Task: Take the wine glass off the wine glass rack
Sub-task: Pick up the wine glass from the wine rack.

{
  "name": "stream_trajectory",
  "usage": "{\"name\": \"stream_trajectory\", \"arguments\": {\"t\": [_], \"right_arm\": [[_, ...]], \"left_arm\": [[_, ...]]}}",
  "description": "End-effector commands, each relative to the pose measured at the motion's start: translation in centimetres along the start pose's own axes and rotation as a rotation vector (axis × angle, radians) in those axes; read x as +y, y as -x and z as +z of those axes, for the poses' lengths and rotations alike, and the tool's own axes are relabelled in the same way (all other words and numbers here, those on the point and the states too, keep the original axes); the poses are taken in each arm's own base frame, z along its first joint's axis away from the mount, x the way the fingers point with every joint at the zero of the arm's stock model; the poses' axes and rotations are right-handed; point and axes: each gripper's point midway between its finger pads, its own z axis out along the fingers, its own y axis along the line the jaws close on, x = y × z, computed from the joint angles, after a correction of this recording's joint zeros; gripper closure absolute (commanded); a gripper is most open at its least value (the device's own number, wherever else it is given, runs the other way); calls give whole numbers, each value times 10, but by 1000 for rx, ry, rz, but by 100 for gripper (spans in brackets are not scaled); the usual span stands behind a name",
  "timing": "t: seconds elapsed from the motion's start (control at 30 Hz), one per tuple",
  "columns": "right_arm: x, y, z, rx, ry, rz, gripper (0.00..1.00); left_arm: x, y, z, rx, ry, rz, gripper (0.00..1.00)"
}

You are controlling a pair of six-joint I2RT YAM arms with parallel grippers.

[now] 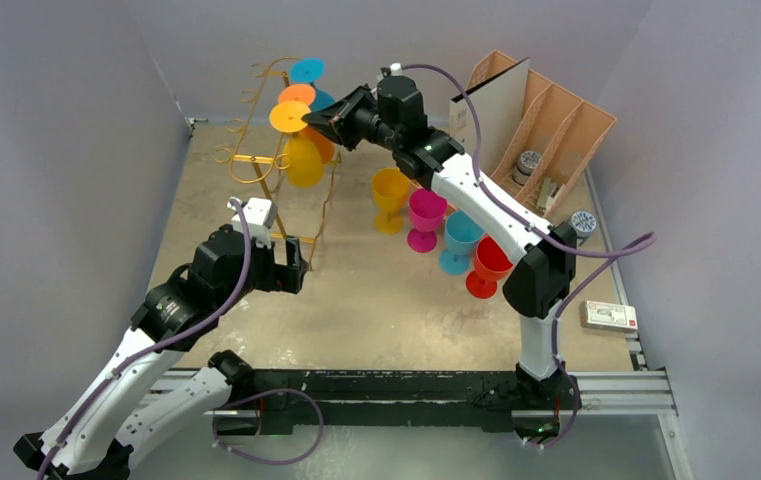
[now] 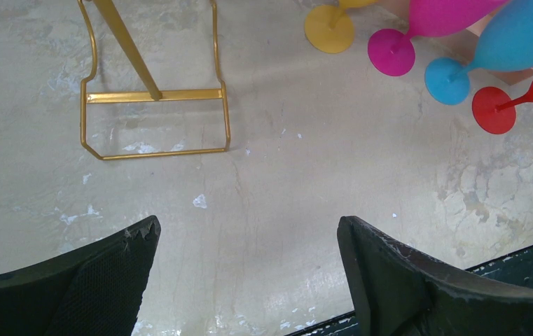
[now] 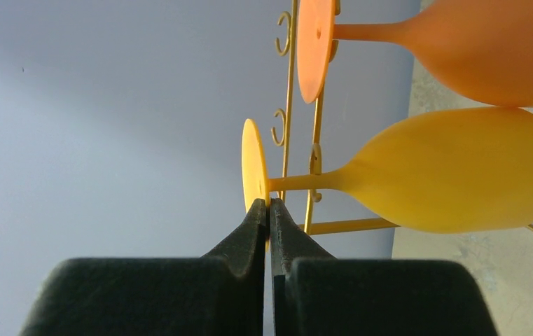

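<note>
Two shut fingertips of the right gripper (image 3: pixel 269 208) touch the foot of the yellow plastic wine glass (image 3: pixel 452 171), which hangs bowl-down on the tall gold wire rack (image 1: pixel 256 160); they clamp the foot's edge. The foot should slide straight along its hook, clear of the neighbouring orange plastic glass (image 3: pixel 487 49). The left gripper (image 2: pixel 249 231) gapes wide, empty.

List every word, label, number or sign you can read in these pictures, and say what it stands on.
No text can be read.
Flat box at the right: its top is printed, but too small and blurred to read.
Round tin beside the slotted organiser: patterned lid, no legible text.
Second tin inside the organiser: too small to read.
Nothing else shows print.
</note>
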Motion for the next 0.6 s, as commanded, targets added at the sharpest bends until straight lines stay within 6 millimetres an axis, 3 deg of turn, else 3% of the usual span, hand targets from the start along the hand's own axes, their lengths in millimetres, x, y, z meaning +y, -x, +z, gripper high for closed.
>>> {"name": "stream_trajectory", "arguments": {"t": [0.0, 0.27, 0.57], "right_arm": [[37, 3, -20, -12, 97, -8, 100], [29, 5, -23, -27, 75, -23, 100], [34, 14, -31, -41, 88, -50, 100]], "left_arm": [[-9, 18, -4, -58, -32, -25, 4], [-9, 18, -3, -57, -36, -28, 4], [-9, 17, -4, -55, -36, -28, 4]]}}
